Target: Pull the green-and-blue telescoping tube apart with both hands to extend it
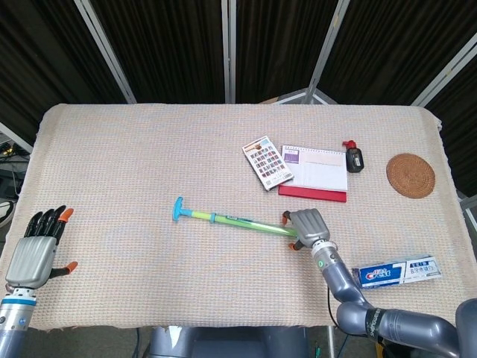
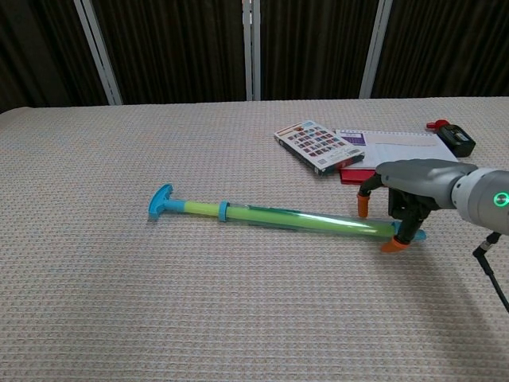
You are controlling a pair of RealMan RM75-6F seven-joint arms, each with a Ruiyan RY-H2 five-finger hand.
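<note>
We are judging the tube [image 2: 286, 217] light, stiff, slick plastic; the right hand [image 2: 409, 191] is straddling its right cap, fingers seemingly not clamped, while the left hand [image 1: 36, 250] is hovering open.

The table is covered by a beige woven cloth [image 2: 119, 302], matt with a coarse waffle texture, and on it lies the green-and-blue telescoping tube [image 2: 278, 217] of smooth glossy plastic, its barrel translucent. My right hand [image 2: 406, 191] has a smooth grey shell of dull sheen with matt orange fingertips [image 2: 363, 205]. The round brown coaster [image 1: 411, 175] looks woven and rough; the blue-and-white toothpaste box [image 1: 397, 271] is glossy printed card.
</note>
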